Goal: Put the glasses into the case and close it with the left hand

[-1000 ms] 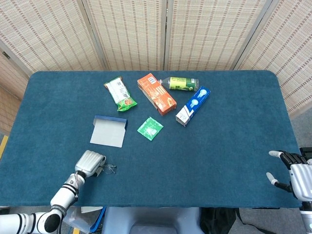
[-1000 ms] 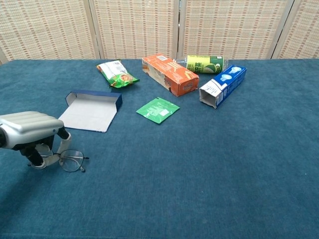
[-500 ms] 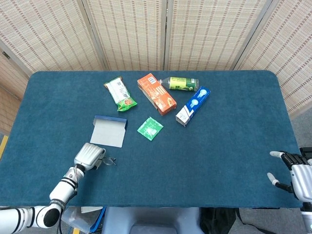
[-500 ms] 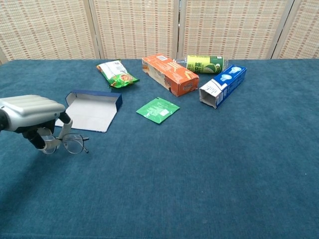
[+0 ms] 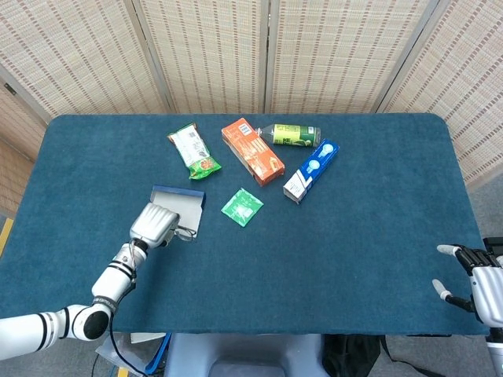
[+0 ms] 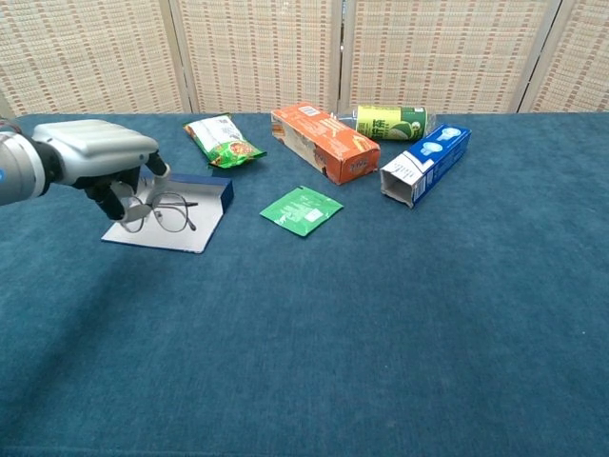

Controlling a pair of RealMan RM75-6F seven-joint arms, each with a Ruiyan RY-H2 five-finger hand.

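Observation:
My left hand [image 6: 100, 152] [image 5: 155, 224] holds the thin wire-framed glasses [image 6: 162, 213] [image 5: 185, 232] in the air, just above the open glasses case [image 6: 181, 217] [image 5: 182, 206]. The case lies flat, its grey inside up and its dark blue wall at the far edge. The hand hides the case's left part in both views. My right hand [image 5: 481, 279] hovers at the table's near right corner, fingers spread, holding nothing.
At the back of the blue table [image 6: 381, 314] lie a green snack bag [image 6: 223, 140], an orange box [image 6: 324, 143], a green bottle [image 6: 390, 122] and a blue-white light bulb box [image 6: 425, 162]. A green sachet [image 6: 301, 209] lies right of the case.
My left hand has lifted the glasses off the table near the front edge and carried them away from me, to just over the open case. The right hand has barely moved.

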